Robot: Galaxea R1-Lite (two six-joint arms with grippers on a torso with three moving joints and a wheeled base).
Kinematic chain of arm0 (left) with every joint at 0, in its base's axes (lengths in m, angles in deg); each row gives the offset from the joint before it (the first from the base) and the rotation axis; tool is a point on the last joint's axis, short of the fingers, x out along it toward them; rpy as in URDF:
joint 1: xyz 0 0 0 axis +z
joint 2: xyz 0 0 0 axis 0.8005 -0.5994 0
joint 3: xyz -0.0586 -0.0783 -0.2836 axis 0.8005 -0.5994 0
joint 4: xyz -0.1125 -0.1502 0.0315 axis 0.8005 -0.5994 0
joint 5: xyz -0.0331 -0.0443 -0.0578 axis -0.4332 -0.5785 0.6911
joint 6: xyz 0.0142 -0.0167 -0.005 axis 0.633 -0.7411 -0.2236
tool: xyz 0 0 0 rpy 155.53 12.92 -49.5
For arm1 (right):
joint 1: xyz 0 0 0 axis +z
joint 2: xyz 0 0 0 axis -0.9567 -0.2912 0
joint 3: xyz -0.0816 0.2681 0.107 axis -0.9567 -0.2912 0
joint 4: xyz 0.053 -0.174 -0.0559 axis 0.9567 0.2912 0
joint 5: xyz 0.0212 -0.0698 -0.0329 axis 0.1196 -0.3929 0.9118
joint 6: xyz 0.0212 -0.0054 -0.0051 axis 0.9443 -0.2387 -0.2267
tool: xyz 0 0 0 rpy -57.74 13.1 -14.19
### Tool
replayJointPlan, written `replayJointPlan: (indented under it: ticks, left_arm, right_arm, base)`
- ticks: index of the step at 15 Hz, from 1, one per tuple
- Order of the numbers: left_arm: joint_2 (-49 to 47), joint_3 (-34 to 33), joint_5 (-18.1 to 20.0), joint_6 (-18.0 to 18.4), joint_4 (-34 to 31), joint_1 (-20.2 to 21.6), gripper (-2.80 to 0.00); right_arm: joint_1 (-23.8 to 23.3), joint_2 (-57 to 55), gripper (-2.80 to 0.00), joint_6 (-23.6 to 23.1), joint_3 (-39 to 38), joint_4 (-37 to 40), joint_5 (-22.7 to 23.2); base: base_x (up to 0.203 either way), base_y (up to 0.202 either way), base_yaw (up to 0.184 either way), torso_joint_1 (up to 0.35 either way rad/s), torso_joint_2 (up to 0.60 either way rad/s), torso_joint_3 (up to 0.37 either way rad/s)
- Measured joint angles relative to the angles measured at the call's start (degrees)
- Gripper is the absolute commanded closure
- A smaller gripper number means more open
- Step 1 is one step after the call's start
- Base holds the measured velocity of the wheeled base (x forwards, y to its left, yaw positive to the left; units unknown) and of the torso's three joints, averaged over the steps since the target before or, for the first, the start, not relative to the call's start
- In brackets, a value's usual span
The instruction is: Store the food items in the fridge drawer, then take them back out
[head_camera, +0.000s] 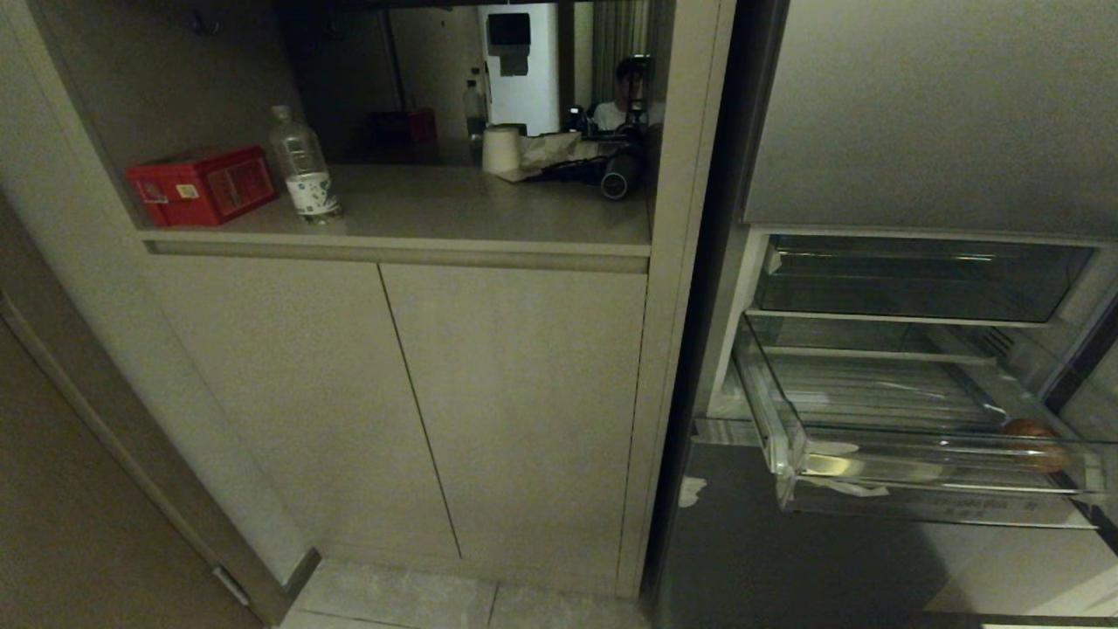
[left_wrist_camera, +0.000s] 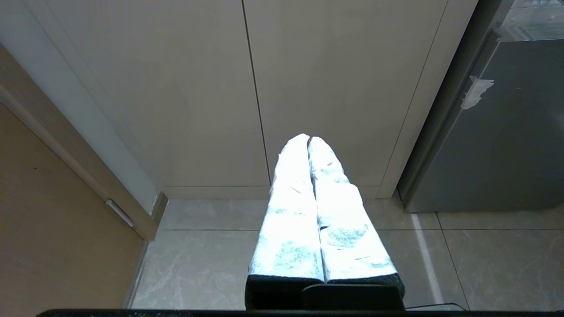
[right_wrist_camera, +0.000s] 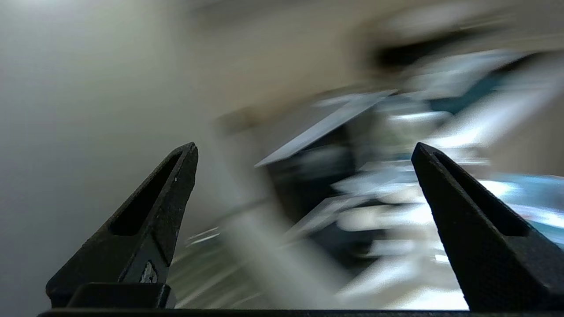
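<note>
The fridge drawer (head_camera: 917, 454), a wide clear plastic bin with a ribbed floor and a thick glassy front rim, is standing pulled out of the grey steel fridge (head_camera: 935, 105), and one round orange-brown food item (head_camera: 1035, 444) is lying inside it at the front right corner, seen through the rim (the green lumpy piece is not showing in any view). A shallower clear tray (head_camera: 917, 279) is sitting just above the drawer. To the left, a matte beige cabinet (head_camera: 419, 393) with two flat doors is carrying a worktop (head_camera: 454, 210), where a clear ribbed water bottle (head_camera: 303, 166) is standing upright just beside a red box (head_camera: 203, 185); farther back a white paper roll (head_camera: 501, 148) is standing. The left end effector (left_wrist_camera: 308, 141) is hanging low over the pale marbled floor tiles (left_wrist_camera: 484, 259) in front of the cabinet doors, its white-wrapped fingers pressed together and empty. The right end effector (right_wrist_camera: 304, 152) is showing two black, wedge-shaped, grainy fingers (right_wrist_camera: 163, 207) spread wide apart with nothing between them, the surroundings behind them being blurred.
</note>
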Motion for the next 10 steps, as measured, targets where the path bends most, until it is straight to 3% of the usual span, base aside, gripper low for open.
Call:
replayJointPlan:
  ticks: [3, 5, 7, 10]
  left_arm:
    - [0.0, 0.0, 0.0, 0.0, 0.0, 0.0, 0.0]
    - [0.0, 0.0, 0.0, 0.0, 0.0, 0.0, 0.0]
    - [0.0, 0.0, 0.0, 0.0, 0.0, 0.0, 0.0]
    - [0.0, 0.0, 0.0, 0.0, 0.0, 0.0, 0.0]
  right_arm:
    - [18.7, 6.5, -2.8, -4.1, -8.2, 0.4, 0.2]
    - [29.4, 10.1, -2.8, -9.5, -16.3, 0.7, -2.7]
    - [38.7, 12.7, -2.8, -13.1, -24.7, 0.8, -8.3]
    - [50.6, 14.8, -2.8, -14.4, -34.2, 1.8, -19.7]
  base:
    - [0.0, 0.0, 0.0, 0.0, 0.0, 0.0]
    - [0.0, 0.0, 0.0, 0.0, 0.0, 0.0]
    - [0.0, 0.0, 0.0, 0.0, 0.0, 0.0]
    - [0.0, 0.0, 0.0, 0.0, 0.0, 0.0]
